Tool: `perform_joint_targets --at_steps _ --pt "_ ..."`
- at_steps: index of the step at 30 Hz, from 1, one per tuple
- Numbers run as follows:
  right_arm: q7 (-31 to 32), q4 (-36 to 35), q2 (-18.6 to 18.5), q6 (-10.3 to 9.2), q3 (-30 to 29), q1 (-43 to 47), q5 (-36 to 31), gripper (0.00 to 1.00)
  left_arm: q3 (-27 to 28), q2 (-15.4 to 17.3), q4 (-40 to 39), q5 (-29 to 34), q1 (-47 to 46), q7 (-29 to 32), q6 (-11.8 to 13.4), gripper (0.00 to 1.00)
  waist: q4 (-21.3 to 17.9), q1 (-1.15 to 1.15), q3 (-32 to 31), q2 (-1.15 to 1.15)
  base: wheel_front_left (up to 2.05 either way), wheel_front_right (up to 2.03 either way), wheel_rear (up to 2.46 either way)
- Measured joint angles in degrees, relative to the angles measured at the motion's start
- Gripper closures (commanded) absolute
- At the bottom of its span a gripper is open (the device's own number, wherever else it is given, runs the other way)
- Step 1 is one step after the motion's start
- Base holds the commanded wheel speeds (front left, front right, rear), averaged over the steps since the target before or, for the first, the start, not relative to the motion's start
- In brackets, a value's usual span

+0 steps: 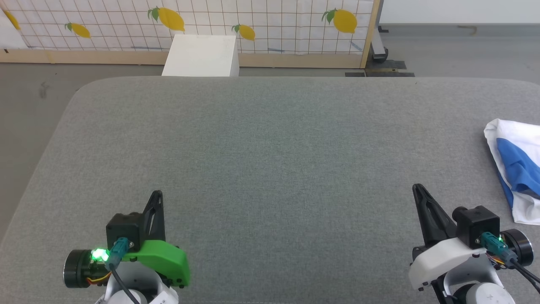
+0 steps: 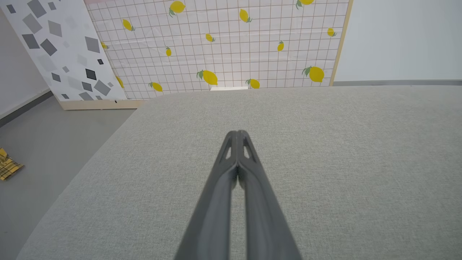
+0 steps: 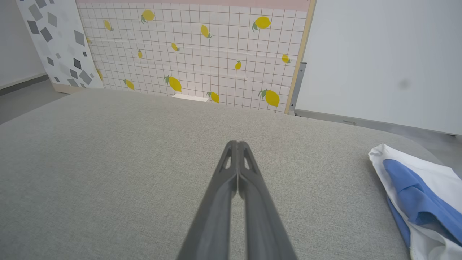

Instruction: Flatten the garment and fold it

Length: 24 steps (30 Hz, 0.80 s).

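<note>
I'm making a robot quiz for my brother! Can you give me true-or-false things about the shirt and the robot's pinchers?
1. The garment lies near the right edge of the grey surface. True.
2. The right gripper is gripping the garment. False: it is shut on nothing and sits apart from the garment.
3. The left gripper is shut. True.
4. The garment is spread out flat. False: it lies bunched up.
5. The panel behind the surface has lemons on it. True.
</note>
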Motion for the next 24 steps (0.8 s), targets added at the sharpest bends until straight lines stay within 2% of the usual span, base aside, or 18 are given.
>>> perform_joint_targets --at_steps 24 --pt "0.0 0.0 0.0 0.00 0.0 0.0 0.0 1.00 0.0 0.0 0.0 0.0 0.0 0.0 0.0 1.00 0.0 0.00 0.0 0.00 0.00 0.00 0.00"
